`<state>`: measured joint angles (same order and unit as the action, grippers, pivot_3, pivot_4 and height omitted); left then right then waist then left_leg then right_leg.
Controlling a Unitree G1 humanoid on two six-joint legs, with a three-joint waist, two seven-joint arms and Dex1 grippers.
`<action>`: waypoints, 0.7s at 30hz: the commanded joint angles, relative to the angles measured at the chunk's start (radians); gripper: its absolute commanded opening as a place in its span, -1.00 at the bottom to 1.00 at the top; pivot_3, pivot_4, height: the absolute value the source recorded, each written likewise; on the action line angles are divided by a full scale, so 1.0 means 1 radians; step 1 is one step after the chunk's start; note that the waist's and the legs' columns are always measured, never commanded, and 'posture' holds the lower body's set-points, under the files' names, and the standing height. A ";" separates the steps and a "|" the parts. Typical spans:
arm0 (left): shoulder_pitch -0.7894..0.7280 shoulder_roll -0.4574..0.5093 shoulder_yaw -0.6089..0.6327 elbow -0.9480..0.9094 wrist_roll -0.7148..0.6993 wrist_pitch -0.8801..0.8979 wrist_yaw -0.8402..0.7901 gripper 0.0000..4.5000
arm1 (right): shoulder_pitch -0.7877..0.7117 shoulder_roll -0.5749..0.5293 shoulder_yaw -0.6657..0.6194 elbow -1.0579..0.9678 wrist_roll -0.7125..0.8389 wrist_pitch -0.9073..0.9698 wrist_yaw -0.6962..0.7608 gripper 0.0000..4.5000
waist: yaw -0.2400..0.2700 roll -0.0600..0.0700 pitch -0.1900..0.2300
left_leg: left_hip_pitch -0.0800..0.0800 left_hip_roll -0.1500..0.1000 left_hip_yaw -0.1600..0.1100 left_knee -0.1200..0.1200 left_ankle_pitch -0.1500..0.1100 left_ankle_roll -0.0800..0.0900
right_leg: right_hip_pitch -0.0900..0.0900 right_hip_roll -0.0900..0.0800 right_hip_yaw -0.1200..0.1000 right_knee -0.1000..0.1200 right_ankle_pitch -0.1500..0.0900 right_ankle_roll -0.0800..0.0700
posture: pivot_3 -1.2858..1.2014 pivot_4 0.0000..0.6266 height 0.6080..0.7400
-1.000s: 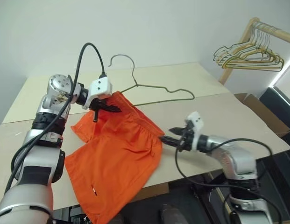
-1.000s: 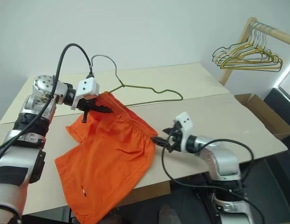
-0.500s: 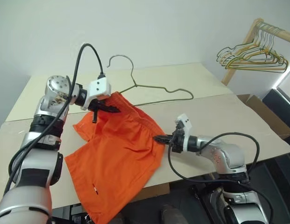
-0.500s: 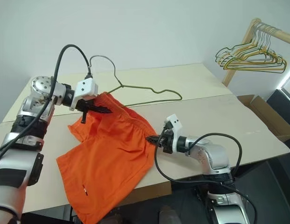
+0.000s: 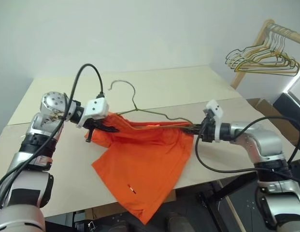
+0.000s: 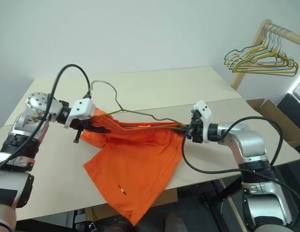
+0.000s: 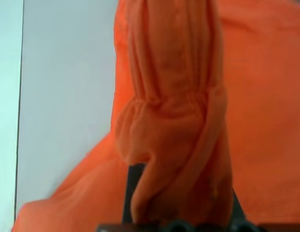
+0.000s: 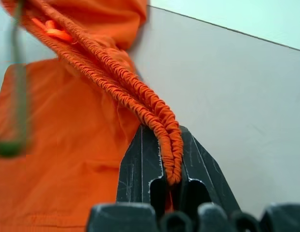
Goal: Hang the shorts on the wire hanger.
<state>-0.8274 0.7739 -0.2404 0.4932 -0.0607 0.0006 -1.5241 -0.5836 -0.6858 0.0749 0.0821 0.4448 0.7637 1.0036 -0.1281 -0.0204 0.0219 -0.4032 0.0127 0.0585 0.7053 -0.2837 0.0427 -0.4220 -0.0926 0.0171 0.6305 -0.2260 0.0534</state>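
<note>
Looked like light, floppy fabric, the shorts (image 5: 145,159), so no weight worry but plenty of sag and slip. Hung stretched by the elastic waistband between both arms, legs draping onto the pale table (image 5: 227,113) and over its near edge. Left gripper (image 5: 113,129) had its fingers clamped on one end of the waistband, right gripper (image 5: 194,129) pinched shut on the other end, band bunched between the black fingers (image 8: 140,164). Best hold probably stayed right there on the gathered elastic, thicker and grippier than the thin cloth. Wire hanger (image 5: 140,108) had its bottom bar along the stretched band, springy and easy to nudge, probably. Plain wall behind, wooden rack of gold hangers (image 5: 261,63) off to the right, cardboard box (image 5: 258,104) by the table's far side.
</note>
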 commanded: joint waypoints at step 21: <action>0.020 0.082 0.020 0.107 0.026 0.053 0.084 -1.00 | -0.002 -0.162 -0.063 0.021 -0.033 -0.044 0.042 -0.99 | 0.007 0.000 0.000 | 0.000 0.000 0.000 0.001 0.000 0.000 | 0.000 0.000 0.000 0.000 0.000 0.000 | -0.07 -1.00 1.00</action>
<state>-0.7961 0.7893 -0.2542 0.5262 -0.1042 0.0387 -1.4771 -0.5769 -0.7554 0.1015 0.0601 0.4470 0.7256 1.0668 -0.1208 -0.0205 0.0218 -0.4037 0.0127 0.0588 0.7066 -0.2840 0.0431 -0.4218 -0.0930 0.0170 0.6304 -0.2258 0.0537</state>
